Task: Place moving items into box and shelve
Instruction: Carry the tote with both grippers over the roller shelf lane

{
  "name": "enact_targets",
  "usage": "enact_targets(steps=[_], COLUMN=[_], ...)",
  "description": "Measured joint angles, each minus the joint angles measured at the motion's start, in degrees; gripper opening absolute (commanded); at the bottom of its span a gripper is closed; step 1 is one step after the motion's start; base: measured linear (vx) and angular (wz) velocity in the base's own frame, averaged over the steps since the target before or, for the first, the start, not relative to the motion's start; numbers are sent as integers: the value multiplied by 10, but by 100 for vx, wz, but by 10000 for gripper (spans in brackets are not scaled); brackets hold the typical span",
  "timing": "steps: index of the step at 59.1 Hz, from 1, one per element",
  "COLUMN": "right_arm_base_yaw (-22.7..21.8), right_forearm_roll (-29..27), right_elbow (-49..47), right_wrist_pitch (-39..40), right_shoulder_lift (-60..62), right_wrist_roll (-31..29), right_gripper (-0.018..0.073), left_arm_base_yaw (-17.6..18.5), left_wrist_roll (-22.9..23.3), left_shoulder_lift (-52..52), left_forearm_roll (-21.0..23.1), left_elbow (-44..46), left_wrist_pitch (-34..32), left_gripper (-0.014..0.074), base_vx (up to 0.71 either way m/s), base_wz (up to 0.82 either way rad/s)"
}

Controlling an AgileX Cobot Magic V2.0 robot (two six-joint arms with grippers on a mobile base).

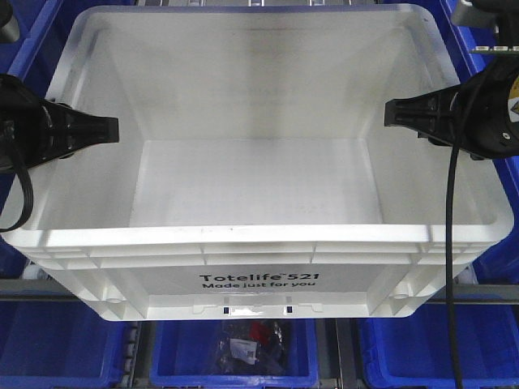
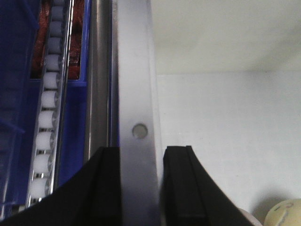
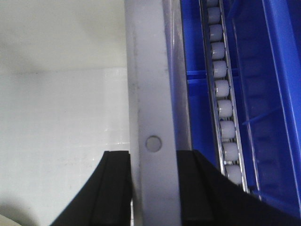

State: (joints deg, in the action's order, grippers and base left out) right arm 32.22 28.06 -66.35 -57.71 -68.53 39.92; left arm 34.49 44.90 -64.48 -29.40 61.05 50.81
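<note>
Front-facing view shows the box (image 1: pixel 251 235), a large white tote printed "Totelife 521 Made just for you", filling most of the frame, with blue bins (image 1: pixel 57 340) around and below it. The left claw (image 1: pixel 91 130) enters from the left edge of the frame and sits at the box's left rim; the right claw (image 1: pixel 409 113) enters from the right edge and sits at the right rim. In the left wrist view, two black fingers (image 2: pixel 181 183) straddle the grey-white rim strip (image 2: pixel 136 94), one on each side, clenched on it; the white box floor lies to the right, and a roller track (image 2: pixel 47 103) runs along the upper left. At the lower right corner of that frame a pale yellowish rounded item (image 2: pixel 284 214) rests on the box floor, only partly in view. In the right wrist view, the claw grips the opposite rim the same way, with white rollers (image 3: pixel 221 89) and blue plastic on the right.
</note>
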Motion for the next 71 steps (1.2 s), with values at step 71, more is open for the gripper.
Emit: enact_targets(steps=[71], right_arm_base_yaw=[0], right_forearm_roll=[0], right_elbow=[0], right_wrist_pitch=[0], right_shoulder_lift=[0], right_wrist_roll=[0], right_gripper=[-11], left_arm_base_yaw=[0], left_wrist_roll=[0], left_shoulder_lift=[0], left_forearm_roll=[0], left_elbow=[0], left_wrist_pitch=[0], left_gripper=[108], base_vx=[4], base_wz=[-1])
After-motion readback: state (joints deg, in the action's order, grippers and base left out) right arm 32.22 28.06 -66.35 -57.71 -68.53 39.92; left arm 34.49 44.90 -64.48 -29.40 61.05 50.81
